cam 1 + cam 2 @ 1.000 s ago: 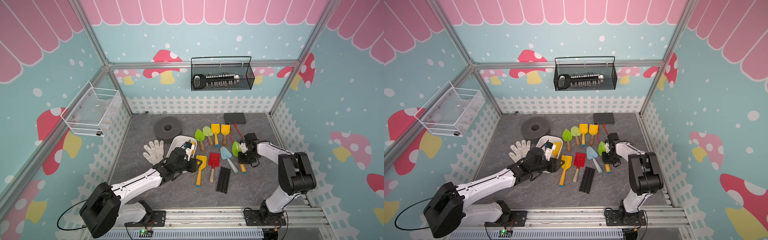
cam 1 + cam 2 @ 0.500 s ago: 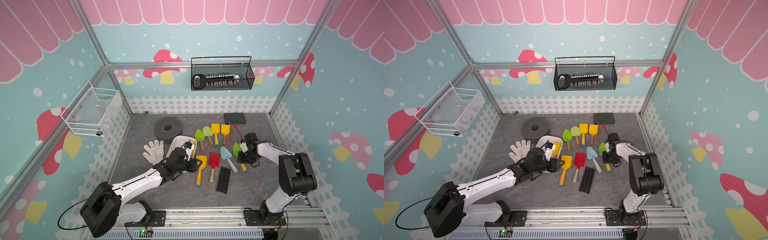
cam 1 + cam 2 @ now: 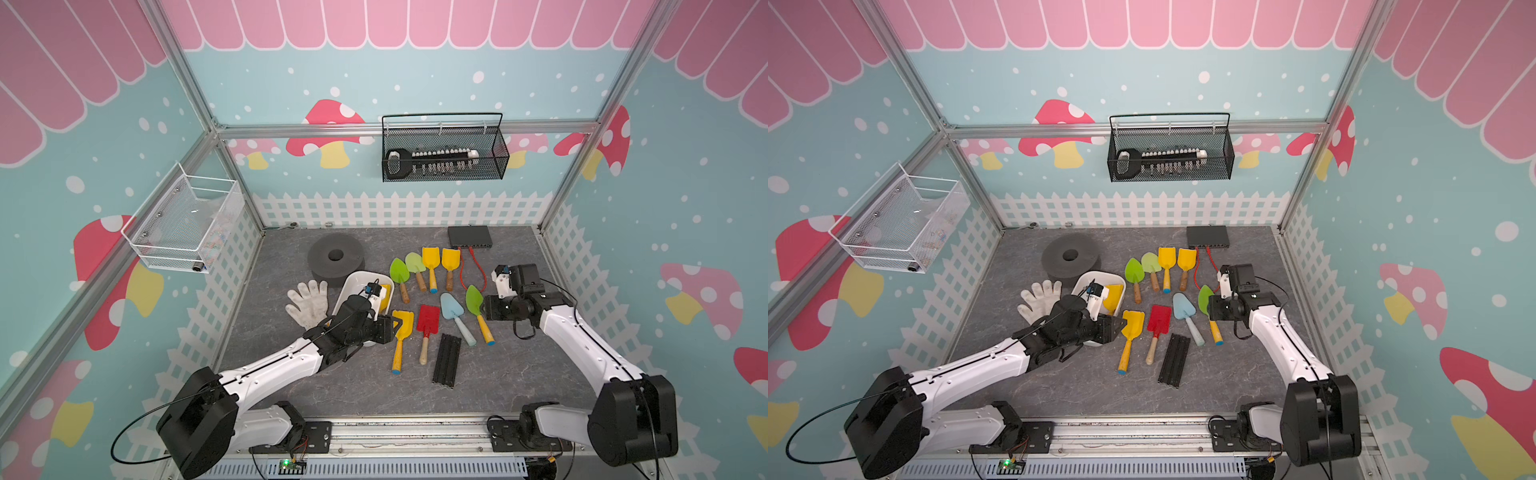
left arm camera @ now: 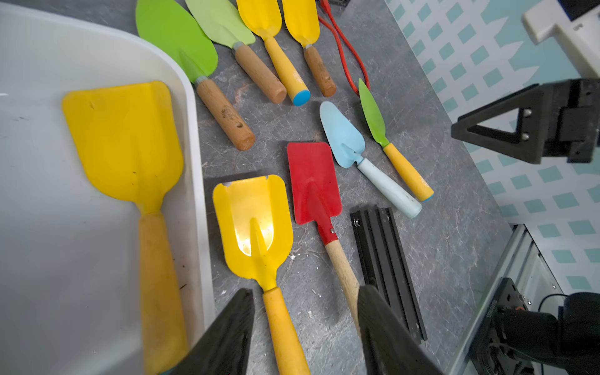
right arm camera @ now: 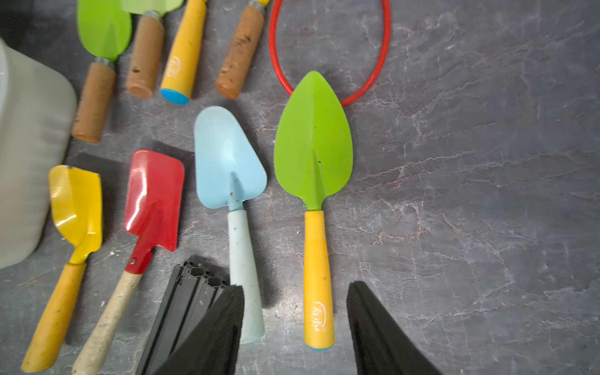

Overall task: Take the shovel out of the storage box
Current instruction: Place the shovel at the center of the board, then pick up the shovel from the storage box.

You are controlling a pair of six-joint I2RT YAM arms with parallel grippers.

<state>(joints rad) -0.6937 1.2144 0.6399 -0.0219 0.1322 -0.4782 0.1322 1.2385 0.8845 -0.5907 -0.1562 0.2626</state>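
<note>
Right gripper [image 5: 295, 287] jaws just parted, releasing the green leaf-bladed shovel [image 5: 313, 146]
Left gripper [image 4: 305, 290], spread and empty, sits beside the shallow white plastic storage box [image 4: 193, 136], likely poised for the yellow square-bladed shovel [image 4: 123, 143] inside

The light comes evenly from overhead, bright and soft, so the grey tabletop [image 3: 353, 386] shows only short, faint shadows beside the tools lying on it. Both top views are sharp throughout, though the aluminium frame posts [image 3: 191, 83] bow outward toward the picture edges. In the left wrist view a white glare sits on the blade of the yellow shovel [image 4: 256, 227] lying just outside the storage box [image 4: 192, 130]. In the right wrist view the red shovel [image 5: 152, 198] carries a glossy streak, and the storage box at the frame's edge is smeared and out of focus.
</note>
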